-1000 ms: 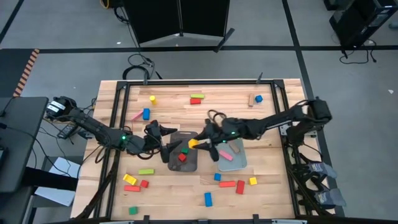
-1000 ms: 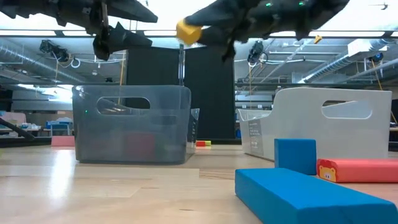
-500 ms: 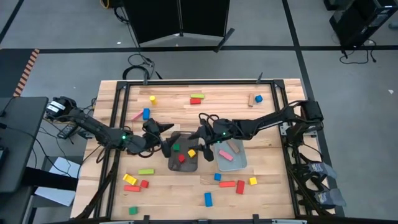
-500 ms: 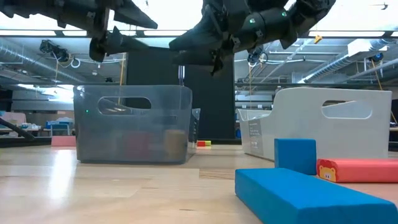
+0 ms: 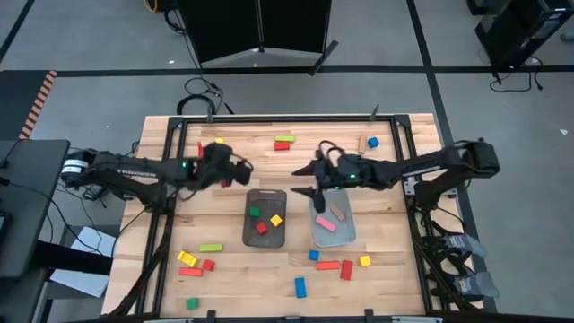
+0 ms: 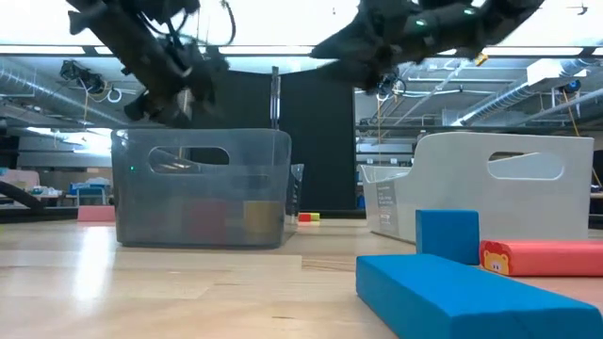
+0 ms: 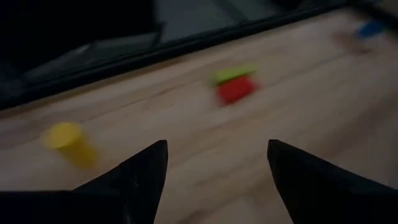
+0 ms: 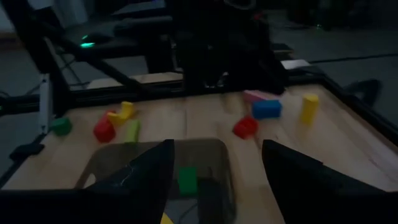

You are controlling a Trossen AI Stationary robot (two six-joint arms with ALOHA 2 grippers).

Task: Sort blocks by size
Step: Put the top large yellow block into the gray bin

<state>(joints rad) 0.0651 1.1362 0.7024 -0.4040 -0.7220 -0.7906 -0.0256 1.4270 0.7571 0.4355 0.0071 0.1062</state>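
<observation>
Holding three blocks [image 5: 263, 218], the dark tray [image 5: 265, 238] neighbors two in the pale tray [image 5: 334, 235].

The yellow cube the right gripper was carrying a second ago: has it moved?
Yes. The yellow cube now lies inside the dark grey tray, dropped from the right gripper, which stands open and has pulled back toward the pale tray.

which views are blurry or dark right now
Left wrist view: motion-smeared, the yellow block and red block soft-edged. Right wrist view: dim overall, blocks still readable. Low view: near blue block soft, arms dark against ceiling lights. High view: evenly lit and sharp.
</observation>
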